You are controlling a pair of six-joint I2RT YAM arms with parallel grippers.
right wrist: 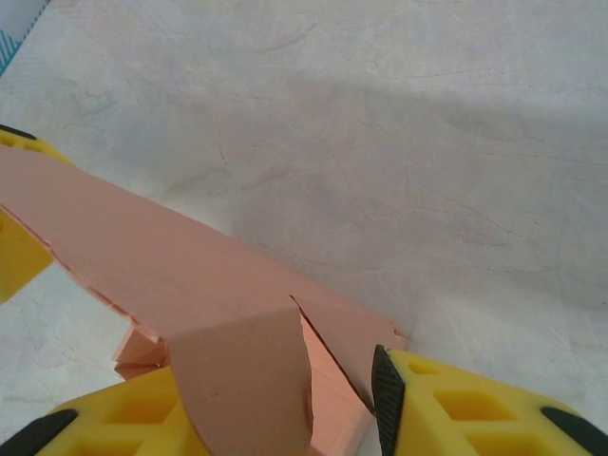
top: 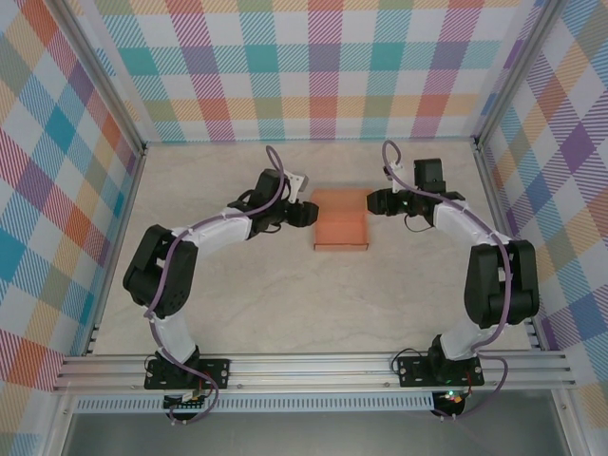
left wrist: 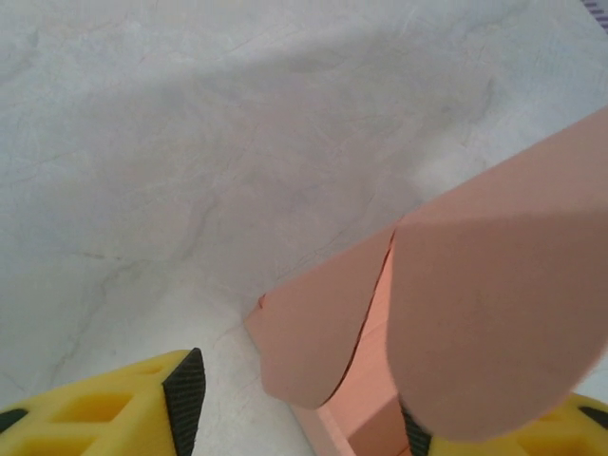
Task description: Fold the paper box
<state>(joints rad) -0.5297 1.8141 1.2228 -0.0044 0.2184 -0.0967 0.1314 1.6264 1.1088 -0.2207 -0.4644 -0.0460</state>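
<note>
Pale marble-look tabletop (top: 237, 313), faint grey veining. Pastel plaid wall panels (top: 323, 66) on left, far, right sides. Aluminium rail (top: 313, 366) along near edge.

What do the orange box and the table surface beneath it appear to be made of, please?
The paper box looks like thin matte salmon card: its flaps curl and show thin edges. The table looks like pale marble-patterned laminate or stone, given faint grey veins.
</note>
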